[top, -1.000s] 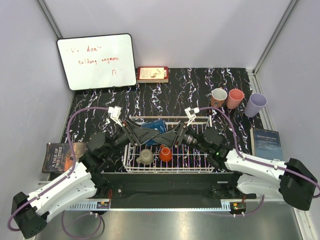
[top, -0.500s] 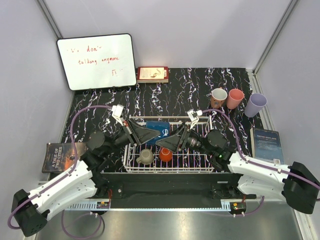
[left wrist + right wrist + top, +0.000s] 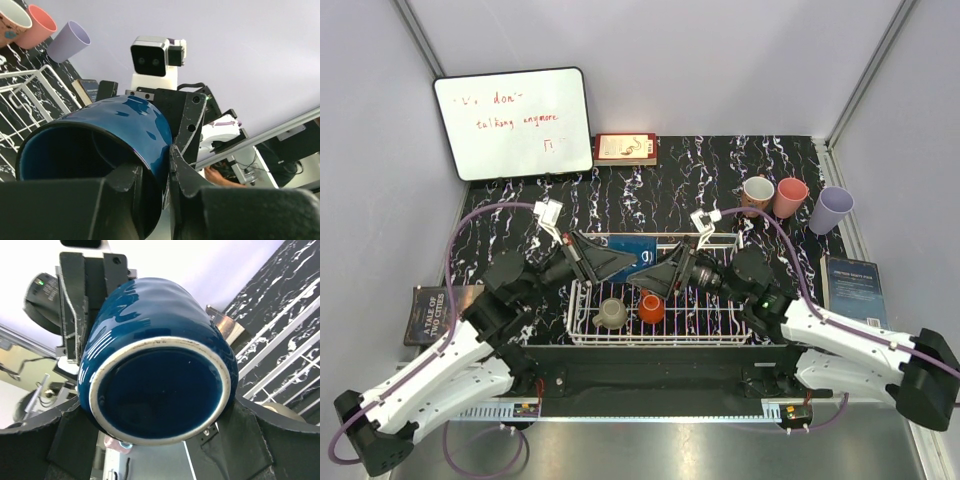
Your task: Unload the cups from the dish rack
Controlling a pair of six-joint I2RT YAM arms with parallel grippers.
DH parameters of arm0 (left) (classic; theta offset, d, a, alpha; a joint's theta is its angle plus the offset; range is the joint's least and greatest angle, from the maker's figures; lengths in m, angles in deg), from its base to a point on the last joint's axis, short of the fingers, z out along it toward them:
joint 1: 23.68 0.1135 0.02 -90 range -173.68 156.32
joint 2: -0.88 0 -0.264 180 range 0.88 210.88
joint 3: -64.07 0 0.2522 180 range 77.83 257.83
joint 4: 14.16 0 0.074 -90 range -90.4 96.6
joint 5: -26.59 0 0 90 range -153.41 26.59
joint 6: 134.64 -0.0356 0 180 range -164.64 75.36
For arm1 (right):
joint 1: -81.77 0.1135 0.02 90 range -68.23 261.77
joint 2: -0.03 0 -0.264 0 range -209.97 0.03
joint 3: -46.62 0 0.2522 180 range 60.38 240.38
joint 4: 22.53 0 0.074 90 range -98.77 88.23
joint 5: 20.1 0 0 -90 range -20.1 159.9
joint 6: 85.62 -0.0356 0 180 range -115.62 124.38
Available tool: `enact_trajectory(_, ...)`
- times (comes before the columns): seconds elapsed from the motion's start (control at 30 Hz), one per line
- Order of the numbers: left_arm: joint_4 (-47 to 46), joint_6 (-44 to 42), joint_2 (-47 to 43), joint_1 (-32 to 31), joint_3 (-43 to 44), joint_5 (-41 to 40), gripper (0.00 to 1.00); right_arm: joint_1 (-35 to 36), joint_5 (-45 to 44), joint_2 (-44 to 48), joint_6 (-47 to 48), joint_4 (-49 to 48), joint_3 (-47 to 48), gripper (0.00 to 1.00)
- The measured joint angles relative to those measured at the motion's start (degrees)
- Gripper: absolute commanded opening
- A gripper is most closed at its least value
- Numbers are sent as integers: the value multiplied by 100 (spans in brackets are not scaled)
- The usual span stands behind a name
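Two end effectors (image 3: pixel 161 174) (image 3: pixel 160 437) on blue mug (image 3: pixel 632 247)

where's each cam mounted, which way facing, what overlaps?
Top external: above and behind the bases, looking down on the table and rack; left arm and right arm show.
Left wrist: on the left arm, looking into the blue mug; own fingers pinch its rim.
Right wrist: on the right arm, facing the mug's base; own fingers flank it.
Shared: both wrist views see that mug from opposite ends.
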Motion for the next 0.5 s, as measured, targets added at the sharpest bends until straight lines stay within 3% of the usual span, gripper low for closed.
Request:
enact_trajectory(0.13,640,-531,-68,-107,417,-170,0,125,-286,269,409,960,352,90)
enact_trajectory(0.23,1300,-1088,-131,48,470,-813,0,90,-619,424,682,1578,380,90)
enact_trajectory(0.5,2116,-1519,-92,107,461,-1381,0,90,-1005,426,874,2302,380,91)
